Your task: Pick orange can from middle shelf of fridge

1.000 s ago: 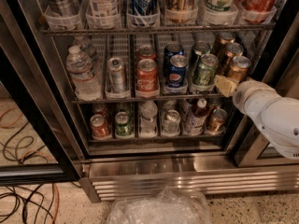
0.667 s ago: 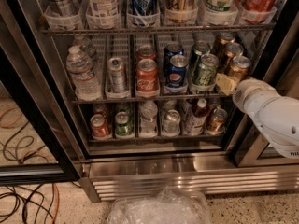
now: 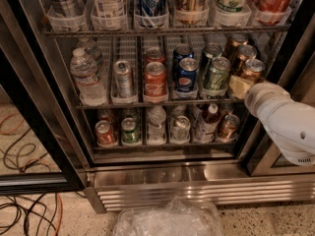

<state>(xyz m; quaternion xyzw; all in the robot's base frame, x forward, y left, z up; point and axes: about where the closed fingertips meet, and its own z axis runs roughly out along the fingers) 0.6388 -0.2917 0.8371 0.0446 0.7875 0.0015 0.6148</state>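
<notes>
The fridge (image 3: pixel 162 175) stands open in front of me. Its middle shelf (image 3: pixel 98 104) holds a water bottle (image 3: pixel 86 75), a silver can (image 3: pixel 122 77), red Coca-Cola cans (image 3: pixel 155 79), blue cans (image 3: pixel 187 73), green cans (image 3: pixel 215 73) and, in the rightmost lane, three orange cans in a row. The front orange can (image 3: pixel 253 68) stands at the shelf's front right. My gripper (image 3: pixel 239 86), on a white arm (image 3: pixel 288 122) coming in from the right, is at that can's lower left, touching or nearly touching it.
The rack above holds tall cans (image 3: pixel 152 4) in clear trays. The bottom shelf holds small cans and bottles (image 3: pixel 147 127). The black-edged open door (image 3: pixel 34 132) is at the left, and a dark frame (image 3: pixel 295 48) at the right. Cables (image 3: pixel 19 181) and a clear plastic bag (image 3: pixel 167 220) lie on the floor.
</notes>
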